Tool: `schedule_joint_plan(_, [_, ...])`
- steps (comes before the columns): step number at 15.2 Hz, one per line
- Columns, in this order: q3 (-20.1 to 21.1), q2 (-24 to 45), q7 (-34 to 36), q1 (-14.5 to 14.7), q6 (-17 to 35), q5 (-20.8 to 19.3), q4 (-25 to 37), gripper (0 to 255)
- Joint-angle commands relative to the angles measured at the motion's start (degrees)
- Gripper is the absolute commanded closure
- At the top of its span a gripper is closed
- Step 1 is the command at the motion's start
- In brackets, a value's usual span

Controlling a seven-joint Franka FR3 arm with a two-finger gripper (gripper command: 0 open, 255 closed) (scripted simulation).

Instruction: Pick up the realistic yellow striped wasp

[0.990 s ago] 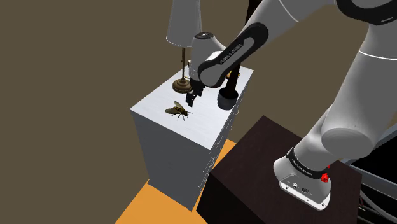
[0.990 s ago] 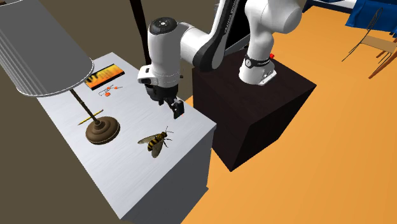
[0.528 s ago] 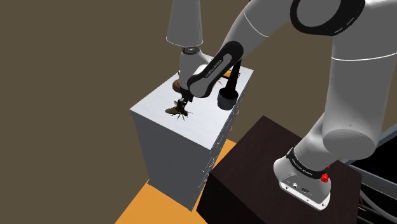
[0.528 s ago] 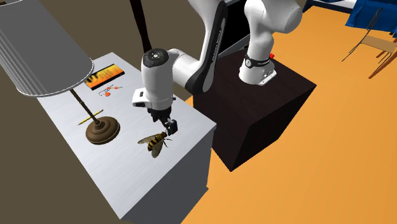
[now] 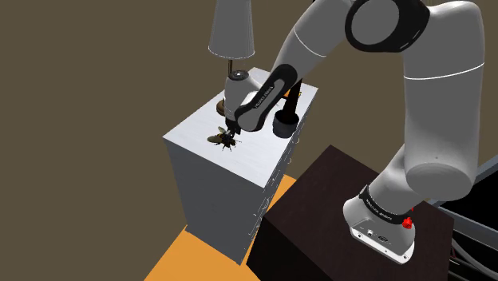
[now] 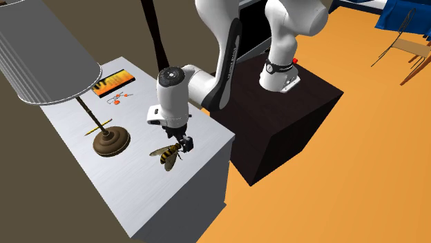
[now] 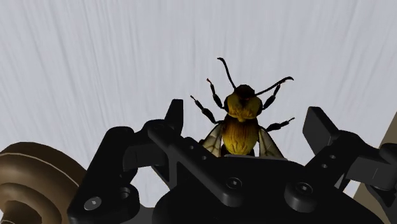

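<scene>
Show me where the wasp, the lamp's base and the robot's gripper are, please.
wasp (image 7: 240, 130), wrist view, on its yellow body.
lamp base (image 6: 110, 142), second exterior view, on the brown round foot.
gripper (image 6: 182, 143), second exterior view, midway between its black fingertips.

gripper (image 6: 185, 143): has come down to the wasp (image 6: 166, 155)
wasp: before, below and aside of the fingers (image 7: 175, 113); now between them, not touched
arm (image 5: 415, 96): elbow stands higher
</scene>
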Motion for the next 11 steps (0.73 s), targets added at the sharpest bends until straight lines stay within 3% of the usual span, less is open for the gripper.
schedule_joint_plan(1, [-0.07, 0.25, 0.06, 0.05, 0.18, -0.06, 0.10, 255])
schedule_joint_plan(11, [0.13, -0.46, -0.14, -0.11, -0.36, 0.11, -0.07, 255])
